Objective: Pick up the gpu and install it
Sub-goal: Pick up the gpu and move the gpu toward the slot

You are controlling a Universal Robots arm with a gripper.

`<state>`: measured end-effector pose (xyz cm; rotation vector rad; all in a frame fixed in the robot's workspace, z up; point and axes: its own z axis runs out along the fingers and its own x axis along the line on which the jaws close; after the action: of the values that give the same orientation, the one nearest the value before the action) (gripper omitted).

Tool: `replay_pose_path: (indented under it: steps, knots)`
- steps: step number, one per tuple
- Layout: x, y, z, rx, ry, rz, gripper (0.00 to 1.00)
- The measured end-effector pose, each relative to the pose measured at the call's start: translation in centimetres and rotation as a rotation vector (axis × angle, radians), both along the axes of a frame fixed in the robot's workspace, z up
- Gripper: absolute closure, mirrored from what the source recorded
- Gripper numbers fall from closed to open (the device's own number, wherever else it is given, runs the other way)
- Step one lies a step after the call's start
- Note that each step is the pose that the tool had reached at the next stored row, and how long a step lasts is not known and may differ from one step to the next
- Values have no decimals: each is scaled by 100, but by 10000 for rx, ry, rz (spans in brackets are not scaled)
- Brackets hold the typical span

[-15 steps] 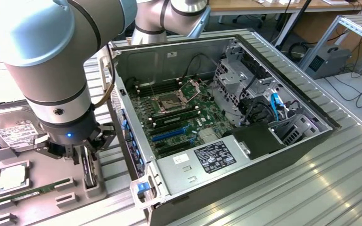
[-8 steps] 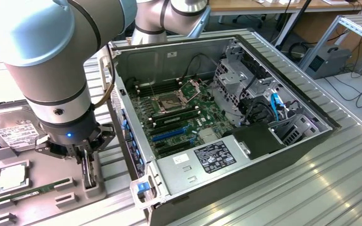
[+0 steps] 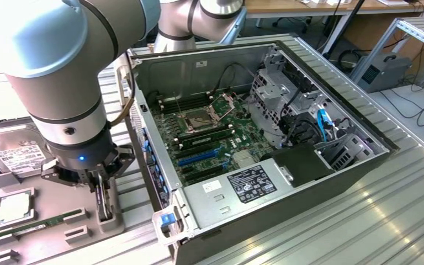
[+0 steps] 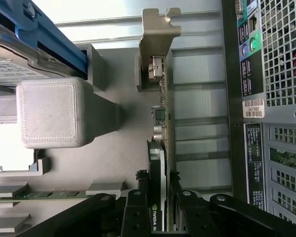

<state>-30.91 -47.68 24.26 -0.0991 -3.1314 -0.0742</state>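
Note:
The gpu (image 4: 161,148) stands on its long edge in a grey holder (image 3: 113,222) on the parts tray, its silver end bracket (image 4: 160,30) at the far end. In the exterior view the gpu (image 3: 106,205) is a thin dark strip under the arm's wrist. My gripper (image 4: 158,207) reaches down over it, one black finger (image 4: 136,213) on each face of the card, pressed against it. The gripper (image 3: 101,192) sits just outside the open computer case (image 3: 359,165), on the exterior view's left.
The grey parts tray (image 3: 50,199) also carries a silver hard drive (image 3: 13,155), a processor (image 3: 13,207) and a green RAM stick (image 3: 35,226). Inside the case the motherboard has blue slots (image 3: 197,158). The case's rear panel (image 4: 281,74) is close beside the card.

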Motion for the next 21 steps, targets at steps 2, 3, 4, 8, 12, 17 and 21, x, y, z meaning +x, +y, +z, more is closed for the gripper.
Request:
replay_pose_path:
  steps: [2,3,4,8,12,17,21]
  knots:
    - [0,0,-3,1,-1,284,73]
    - [0,0,-3,1,-1,288,73]
    - [0,0,-3,1,-1,289,73]
    - [1,0,6,5,-6,289,73]
    - [0,0,120,1,-1,288,73]
    - [0,0,369,1,-1,289,73]
    - [0,0,571,1,-1,288,73]
